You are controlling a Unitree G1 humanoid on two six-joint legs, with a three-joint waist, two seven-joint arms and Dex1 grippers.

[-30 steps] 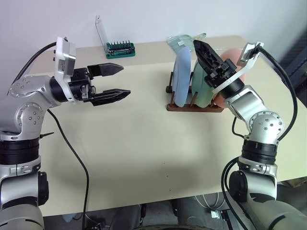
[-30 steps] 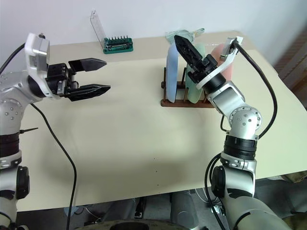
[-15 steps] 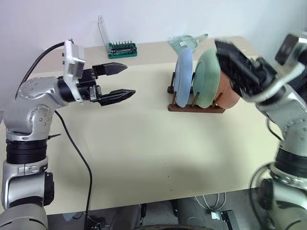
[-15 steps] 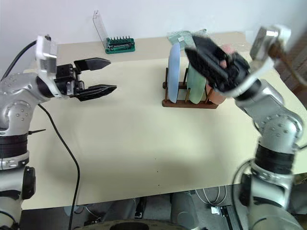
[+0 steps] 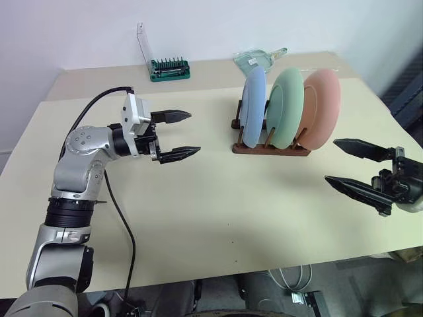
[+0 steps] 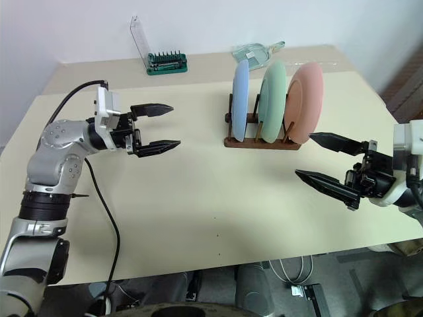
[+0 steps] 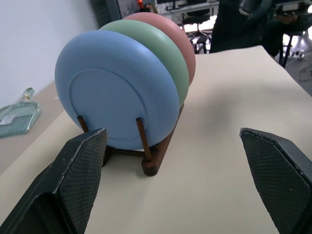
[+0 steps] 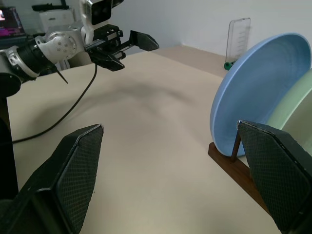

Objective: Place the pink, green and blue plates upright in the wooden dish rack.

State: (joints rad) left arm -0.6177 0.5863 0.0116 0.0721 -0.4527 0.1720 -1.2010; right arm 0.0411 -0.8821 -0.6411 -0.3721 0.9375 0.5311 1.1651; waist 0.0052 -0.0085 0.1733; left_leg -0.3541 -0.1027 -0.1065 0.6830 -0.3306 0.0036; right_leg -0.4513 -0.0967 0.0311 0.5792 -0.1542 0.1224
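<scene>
Plates overlapping, rack partly covered

The round green plate (image 7: 168, 53) and round pink plate (image 7: 181, 36) sit mostly in view beside the round blue plate (image 7: 117, 90); the small dark brown wooden dish rack (image 5: 268, 148) shows mainly its base rail, its pegs largely covered.

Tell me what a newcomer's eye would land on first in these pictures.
The three plates standing upright in a row in the wooden dish rack toward the table's back, just right of centre: blue plate, green plate, then pink plate. Next, the two open black grippers, neither touching the plates: the left gripper left of the rack, the right gripper nearer the front edge, right of it.
</scene>
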